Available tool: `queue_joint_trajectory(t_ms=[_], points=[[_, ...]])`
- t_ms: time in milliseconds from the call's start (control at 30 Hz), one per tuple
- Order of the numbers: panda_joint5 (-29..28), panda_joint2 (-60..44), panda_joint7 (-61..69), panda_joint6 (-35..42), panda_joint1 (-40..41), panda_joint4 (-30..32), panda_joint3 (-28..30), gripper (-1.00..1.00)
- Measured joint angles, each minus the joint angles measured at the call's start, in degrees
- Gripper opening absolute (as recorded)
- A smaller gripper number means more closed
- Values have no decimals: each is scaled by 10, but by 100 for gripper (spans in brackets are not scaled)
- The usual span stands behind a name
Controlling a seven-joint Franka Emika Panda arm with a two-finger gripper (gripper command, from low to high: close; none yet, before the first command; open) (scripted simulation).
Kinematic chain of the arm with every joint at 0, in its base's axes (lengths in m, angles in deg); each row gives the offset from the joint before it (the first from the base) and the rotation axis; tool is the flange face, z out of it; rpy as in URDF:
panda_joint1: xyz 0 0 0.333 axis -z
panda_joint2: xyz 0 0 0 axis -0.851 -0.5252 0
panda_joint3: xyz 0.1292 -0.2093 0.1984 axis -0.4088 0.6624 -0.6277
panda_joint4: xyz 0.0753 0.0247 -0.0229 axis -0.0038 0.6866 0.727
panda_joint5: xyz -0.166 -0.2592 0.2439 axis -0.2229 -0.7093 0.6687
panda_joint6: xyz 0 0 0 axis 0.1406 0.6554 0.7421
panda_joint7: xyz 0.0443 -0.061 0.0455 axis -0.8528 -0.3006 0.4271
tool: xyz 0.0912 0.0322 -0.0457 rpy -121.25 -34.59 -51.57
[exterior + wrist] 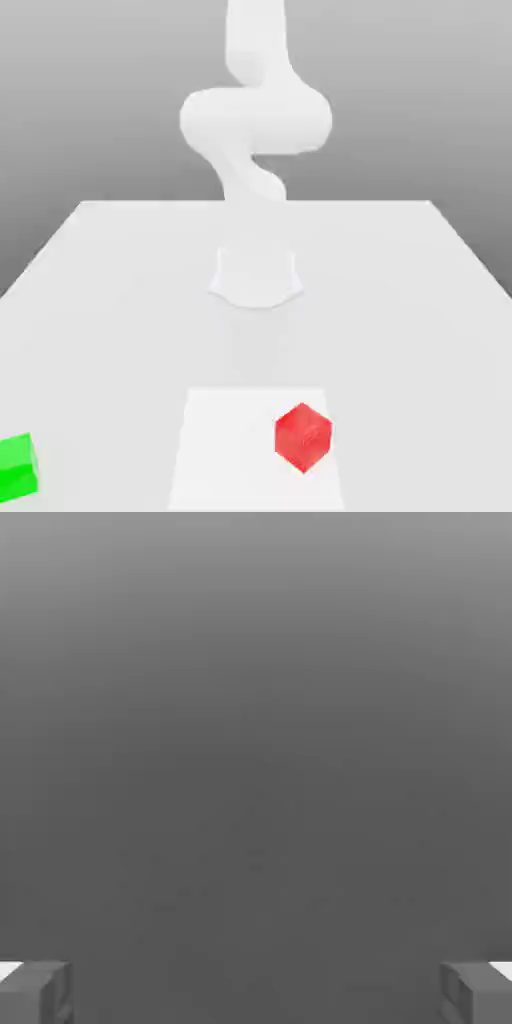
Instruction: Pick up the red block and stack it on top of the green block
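From the exterior view, the white arm rises from its base at the far middle of the pale table, folded over on itself up high. The red block sits near the front edge, turned corner-on, on a lighter square patch of the tabletop, toward that patch's right side in this view. The green block is way over at the exterior view's left, partly cut off by the frame, well apart from the red one. In the hand view, the gripper has its two grey fingertips spread wide apart with nothing between them, just plain grey background behind.
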Motion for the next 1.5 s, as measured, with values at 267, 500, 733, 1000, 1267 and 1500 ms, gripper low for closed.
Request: queue_joint_trajectory(t_ms=[267, 500, 733, 1000, 1267, 1500], points=[[17, -170, 134, -86, -59, 69, 31, 0], [29, -316, 248, -159, -92, 128, 38, 0], [12, -459, 331, -237, -106, 180, 32, 0], [32, -575, 353, -332, -95, 168, 16, -100], [19, -524, 344, -288, -99, 176, 22, -100], [37, -493, 316, -188, -37, 116, 91, -100]])
